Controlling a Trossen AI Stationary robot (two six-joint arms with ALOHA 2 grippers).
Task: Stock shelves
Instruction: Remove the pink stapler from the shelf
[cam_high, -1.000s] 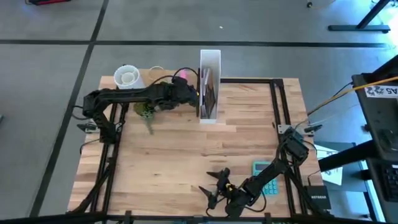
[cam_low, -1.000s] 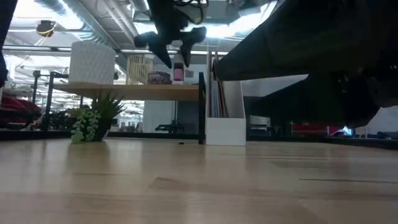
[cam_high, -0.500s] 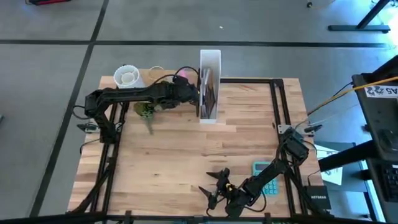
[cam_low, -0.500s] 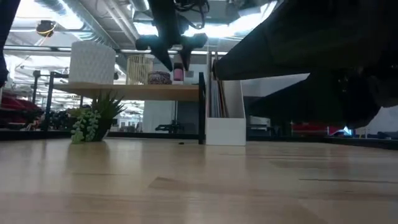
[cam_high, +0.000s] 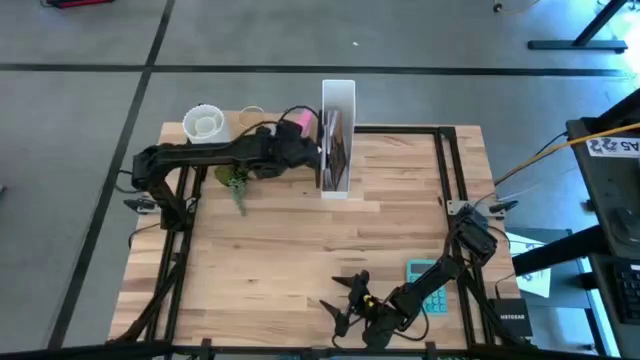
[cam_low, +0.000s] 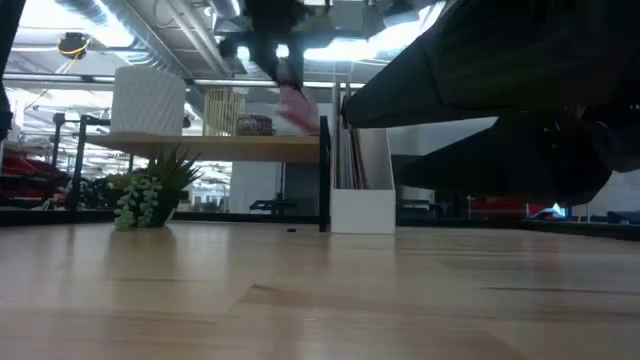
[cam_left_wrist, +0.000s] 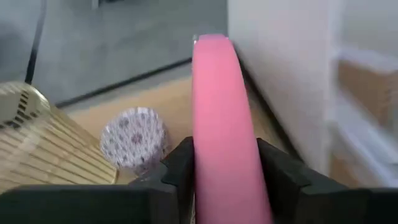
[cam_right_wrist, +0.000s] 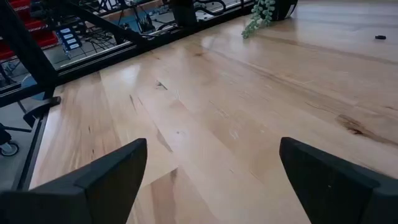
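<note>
Now, pink item: a slim pink object sits clamped between the left gripper's fingers, tilted in the low view, just above the shelf plank at about 11 o'clock on the table.
Shelf: the small raised wood shelf on its black frame already carries a white textured pot, a slatted tan holder and a small patterned round tin.
File box: the tall white file box stands upright right beside the shelf's end, at roughly 12 o'clock, with flat items inside it.
Left gripper: the left gripper reaches over the shelf from the 9 o'clock side, fingers narrow and squeezing the pink item on both flanks.
Doing it well: I'd judge the free spot lies between the tin and the file box wall, so bring the item upright first, lower it straight, and release only once its base rests on the plank.
Risk: that gap looks tight; a tilted release could topple the item against the tin or the box.
Plant: a small green plant stands on the tabletop beneath the shelf.
Right gripper: the right gripper waits low near 6 o'clock, fingers spread wide and holding nothing, next to a teal calculator.
</note>
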